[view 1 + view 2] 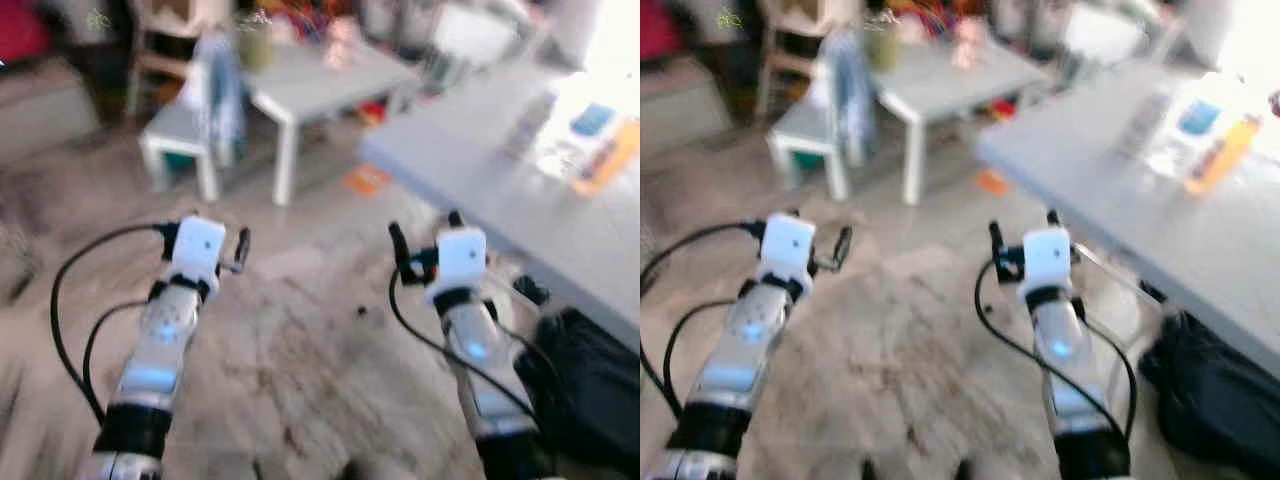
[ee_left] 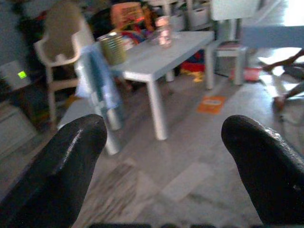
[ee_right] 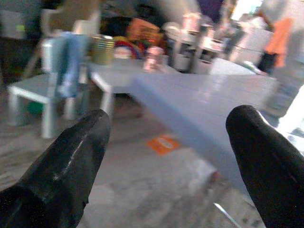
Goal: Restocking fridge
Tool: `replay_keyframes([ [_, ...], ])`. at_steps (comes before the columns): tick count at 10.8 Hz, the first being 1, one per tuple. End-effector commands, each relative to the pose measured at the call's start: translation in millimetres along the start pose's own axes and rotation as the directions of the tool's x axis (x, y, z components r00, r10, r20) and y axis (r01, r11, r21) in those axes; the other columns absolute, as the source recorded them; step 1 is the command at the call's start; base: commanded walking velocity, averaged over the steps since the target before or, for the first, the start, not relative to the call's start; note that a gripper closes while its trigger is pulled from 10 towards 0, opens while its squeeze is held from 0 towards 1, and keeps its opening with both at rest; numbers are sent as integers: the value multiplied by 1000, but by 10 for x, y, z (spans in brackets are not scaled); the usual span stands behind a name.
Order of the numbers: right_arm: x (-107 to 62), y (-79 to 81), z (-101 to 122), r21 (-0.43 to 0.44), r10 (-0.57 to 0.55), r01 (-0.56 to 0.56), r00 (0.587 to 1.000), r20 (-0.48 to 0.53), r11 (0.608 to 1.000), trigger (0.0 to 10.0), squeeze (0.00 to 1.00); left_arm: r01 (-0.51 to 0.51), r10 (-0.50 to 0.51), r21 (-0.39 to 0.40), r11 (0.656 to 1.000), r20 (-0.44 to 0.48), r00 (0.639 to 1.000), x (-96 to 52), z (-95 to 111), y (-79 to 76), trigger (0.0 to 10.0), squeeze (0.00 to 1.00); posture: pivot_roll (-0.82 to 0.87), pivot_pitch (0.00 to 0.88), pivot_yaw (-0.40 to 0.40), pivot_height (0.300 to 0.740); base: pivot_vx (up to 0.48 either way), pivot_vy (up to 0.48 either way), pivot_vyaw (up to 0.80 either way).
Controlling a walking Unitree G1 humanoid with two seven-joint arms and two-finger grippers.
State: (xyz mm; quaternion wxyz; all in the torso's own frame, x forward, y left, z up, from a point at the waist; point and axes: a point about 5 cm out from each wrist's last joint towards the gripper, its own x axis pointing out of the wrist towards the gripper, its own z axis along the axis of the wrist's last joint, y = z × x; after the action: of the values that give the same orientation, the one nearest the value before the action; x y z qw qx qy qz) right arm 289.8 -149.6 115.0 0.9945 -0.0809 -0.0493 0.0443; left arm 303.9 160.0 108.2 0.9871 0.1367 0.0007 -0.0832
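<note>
we carry both arms forward, left gripper [image 2: 161,156] and right gripper [image 3: 166,156] jaws apart and empty, nearing the worktop [image 1: 500,190].

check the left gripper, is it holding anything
No, the left gripper is open, with bare floor showing between its two fingers.

Ahead and to our left stands a small table [image 1: 320,80], a can [image 2: 112,47] on its near-left corner. A small chair [image 1: 185,135] sits left of it. To our right a large table [image 1: 520,190] reaches forward; a dark bag [image 1: 590,385] lies beneath its near edge.
</note>
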Motion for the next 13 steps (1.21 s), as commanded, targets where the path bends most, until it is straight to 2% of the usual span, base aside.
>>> replay_keyframes([
  [1, -11, -113, 6, -23, -26, 26, 1000, 3, 999, 10000, 0, 27, -27, -15, 1000, 24, 999, 35, 72, -110, 10000, 0, 54, 67, -65, 740, 461, 0, -800],
  [4, 3, -99, 27, -33, -17, 18, 1000, 14, 999, 10000, 0, 14, -13, -54, 998, 30, 999, 56, 98, -85, 10000, 0, 55, 64, -68, 740, 464, 0, -644],
  [10, -17, -60, 17, -49, -2, 3, 1000, 18, 999, 10000, 0, 17, -15, -61, 998, 33, 999, 42, 100, -92, 10000, 0, 60, 66, -68, 740, 445, 0, 0],
  [13, -20, -49, 1, -52, 8, -8, 1000, 15, 999, 10000, 0, 12, -10, -58, 998, 42, 999, 31, 109, -107, 10000, 0, 64, 69, -73, 740, 0, 0, 0],
])
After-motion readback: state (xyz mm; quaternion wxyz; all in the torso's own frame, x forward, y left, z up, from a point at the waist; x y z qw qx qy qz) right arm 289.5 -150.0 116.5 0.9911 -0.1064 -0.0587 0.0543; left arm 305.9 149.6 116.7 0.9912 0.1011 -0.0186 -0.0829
